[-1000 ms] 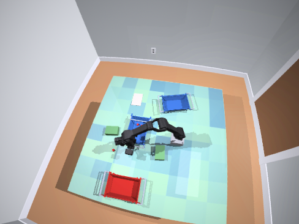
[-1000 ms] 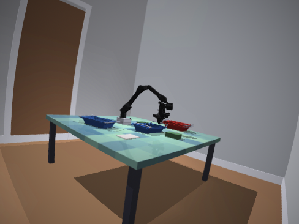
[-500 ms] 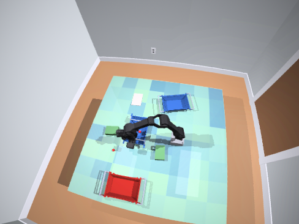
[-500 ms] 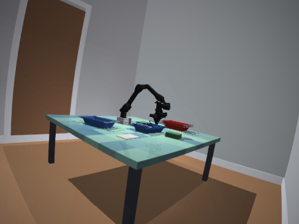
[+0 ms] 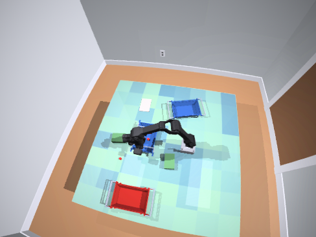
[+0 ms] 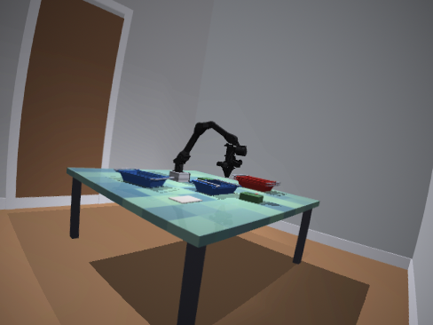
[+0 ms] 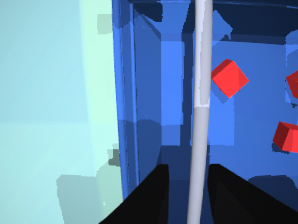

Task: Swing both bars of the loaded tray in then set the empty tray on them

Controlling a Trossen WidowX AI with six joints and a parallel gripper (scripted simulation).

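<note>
The loaded blue tray (image 5: 151,134) (image 6: 215,188) stands mid-table with red blocks (image 5: 148,139) (image 7: 230,78) inside. My gripper (image 6: 227,173) (image 7: 188,173) points down over one end of it, fingers a little apart. One wire bar (image 7: 201,120) runs between the fingers, with narrow gaps beside it, and lies over the tray's inside, inward of the end wall. The other bar's position I cannot tell. An empty blue tray (image 5: 186,109) (image 6: 143,178) and an empty red tray (image 5: 131,197) (image 6: 255,183) stand apart, their bars out over their ends.
Green blocks (image 5: 117,138) (image 5: 169,162) stand on either side of the loaded tray; one also shows in the exterior view (image 6: 251,197). A white flat tile (image 5: 145,105) (image 6: 185,199) lies near the empty blue tray. A small red block (image 5: 120,158) lies loose on the table.
</note>
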